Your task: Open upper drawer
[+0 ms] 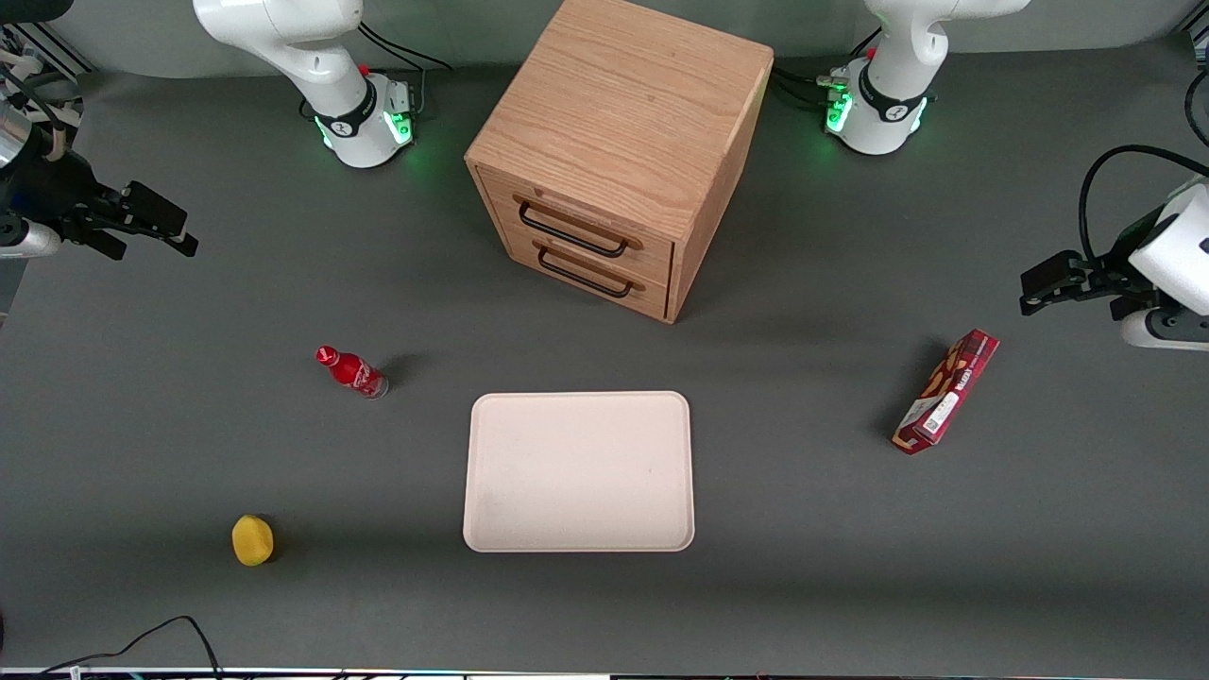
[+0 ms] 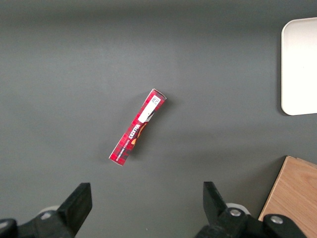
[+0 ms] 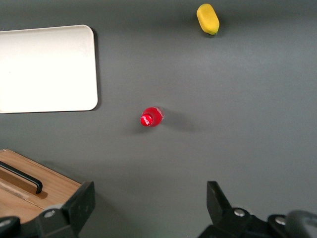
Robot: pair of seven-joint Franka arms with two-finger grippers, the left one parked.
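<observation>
The gripper [image 1: 142,227] hangs above the table at the working arm's end with its two fingers [image 3: 79,206] spread wide and nothing between them, well apart from the wooden cabinet [image 1: 623,142]. The upper drawer [image 1: 576,227] is pushed fully in, its black handle [image 1: 571,231] directly above the lower drawer [image 1: 590,274]. Nearer to the camera than the cabinet lie a cream tray [image 1: 578,472], an upright red bottle [image 1: 351,371] and a yellow object [image 1: 252,540].

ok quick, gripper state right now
gripper: open, holding nothing, up above the table at the working arm's end, well away from the upper drawer
</observation>
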